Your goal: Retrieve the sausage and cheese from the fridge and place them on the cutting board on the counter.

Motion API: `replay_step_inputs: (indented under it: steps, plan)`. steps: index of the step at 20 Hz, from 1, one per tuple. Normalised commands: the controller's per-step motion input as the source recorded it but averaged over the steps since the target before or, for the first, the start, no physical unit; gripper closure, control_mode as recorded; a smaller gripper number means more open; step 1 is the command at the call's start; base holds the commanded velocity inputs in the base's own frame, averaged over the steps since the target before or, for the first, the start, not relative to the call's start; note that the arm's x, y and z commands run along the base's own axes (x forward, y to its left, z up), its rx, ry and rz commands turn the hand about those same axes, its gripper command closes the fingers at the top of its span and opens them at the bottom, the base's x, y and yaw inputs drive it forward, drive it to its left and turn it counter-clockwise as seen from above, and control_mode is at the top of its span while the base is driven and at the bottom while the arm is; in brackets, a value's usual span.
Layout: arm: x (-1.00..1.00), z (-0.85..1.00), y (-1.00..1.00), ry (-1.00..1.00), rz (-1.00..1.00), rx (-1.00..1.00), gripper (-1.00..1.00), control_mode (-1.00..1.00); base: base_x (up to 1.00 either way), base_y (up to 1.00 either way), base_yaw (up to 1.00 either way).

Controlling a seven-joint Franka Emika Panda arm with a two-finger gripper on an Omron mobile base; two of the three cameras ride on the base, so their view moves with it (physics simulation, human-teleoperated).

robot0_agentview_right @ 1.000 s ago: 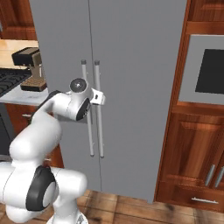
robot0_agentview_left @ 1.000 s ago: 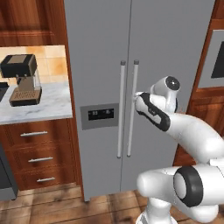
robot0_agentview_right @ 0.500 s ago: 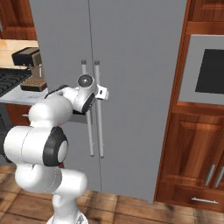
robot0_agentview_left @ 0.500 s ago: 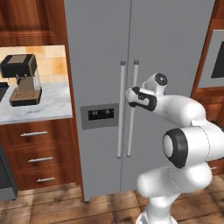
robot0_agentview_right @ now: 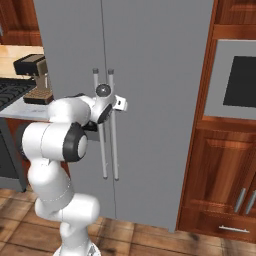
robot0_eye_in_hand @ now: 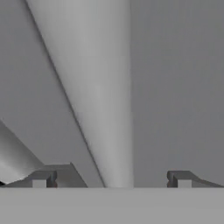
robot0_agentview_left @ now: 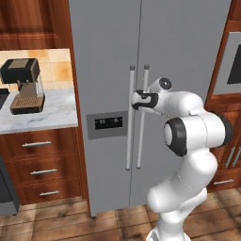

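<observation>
1. At your far left, a boxy brown and black coffee machine (robot0_agentview_left: 24, 85) stands on the counter (robot0_agentview_left: 42, 115), a pale marbled stone top that butts against the fridge's left side.
2. Under that top you see reddish-brown wooden drawers (robot0_agentview_left: 40, 167) with slim silver handles.
3. The fridge (robot0_agentview_left: 108, 56) is a tall, smooth grey unit; both of its doors are shut, and a dark display panel (robot0_agentview_left: 108, 123) sits low on the left door.
4. Two long round bar handles run vertically just either side of the door seam: the left handle (robot0_agentview_left: 129, 136) and the right handle (robot0_agentview_left: 140, 141).
5. Your gripper (robot0_agentview_left: 136, 100) is at the upper part of those handles, fingers spread wide; in the hand view the pale bar of one handle (robot0_eye_in_hand: 103, 96) rises between the two dark fingertips (robot0_eye_in_hand: 41, 178). Neither tip touches it.
6. To the right of the fridge, a built-in oven (robot0_agentview_right: 237, 80) with a dark window sits in wooden cabinetry (robot0_agentview_right: 220, 175).
</observation>
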Motion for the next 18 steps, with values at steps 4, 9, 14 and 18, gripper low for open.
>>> replay_step_inputs:
  steps: [4, 9, 14, 18]
  plan:
    - [0.45, -0.17, 0.0, -0.05, 0.0, 0.0, -1.0, -1.0, 0.0, 0.0, 0.0]
    - [0.37, -0.13, 0.0, -0.15, 0.0, 0.0, -1.0, -1.0, 0.0, 0.0, 0.0]
    - [0.35, -0.08, 0.0, -0.08, 0.0, 0.0, -1.0, -1.0, 0.0, 0.0, 0.0]
    - [0.22, 0.0, 0.0, 0.07, 0.0, 0.0, 1.0, -1.0, 0.0, 0.0, 0.0]
